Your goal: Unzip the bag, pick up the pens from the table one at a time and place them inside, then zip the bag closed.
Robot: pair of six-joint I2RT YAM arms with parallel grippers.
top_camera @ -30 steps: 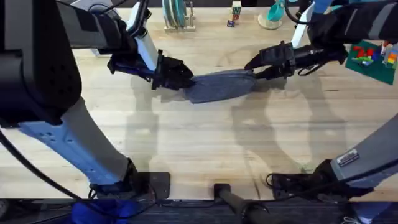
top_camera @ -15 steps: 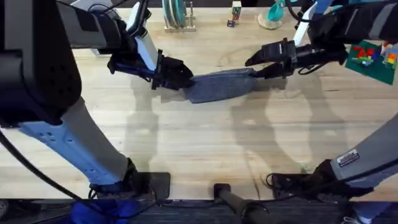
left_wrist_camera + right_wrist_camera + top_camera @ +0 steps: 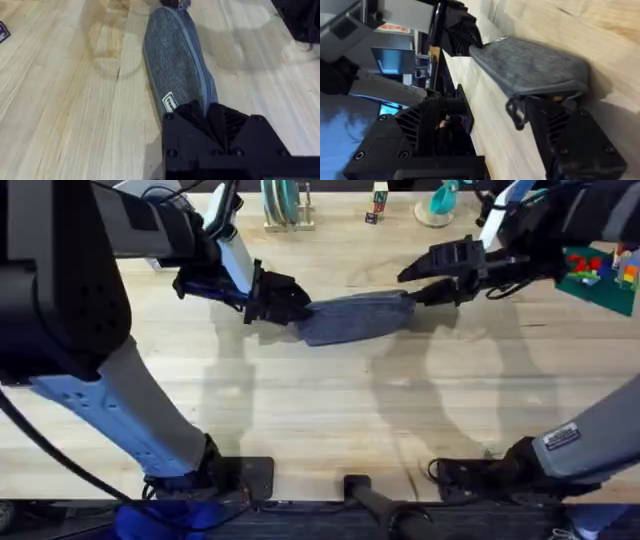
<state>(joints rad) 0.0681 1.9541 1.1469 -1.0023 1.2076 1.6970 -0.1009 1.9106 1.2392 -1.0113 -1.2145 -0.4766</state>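
The blue-grey bag [image 3: 355, 317] lies on the table [image 3: 330, 410] at mid-back, its zipper running shut along the top. My left gripper [image 3: 298, 308] is shut on the bag's left end, and the left wrist view shows the fingers [image 3: 212, 112] pinching the fabric of the bag [image 3: 175, 55]. My right gripper [image 3: 405, 289] stands open at the bag's right end. In the right wrist view the small zipper pull [image 3: 516, 114] hangs between its spread jaws, just off the end of the bag [image 3: 530, 67]. The pens are out of view.
A rack with plates [image 3: 285, 205], small blocks [image 3: 378, 200] and a teal object [image 3: 440, 200] line the back edge. A green plate with coloured bricks [image 3: 595, 270] sits at the right. Bare wood lies in front of the bag.
My right gripper has drawn slightly back and up from the bag's right end, its jaws spreading. The left gripper and the bag have stayed put.
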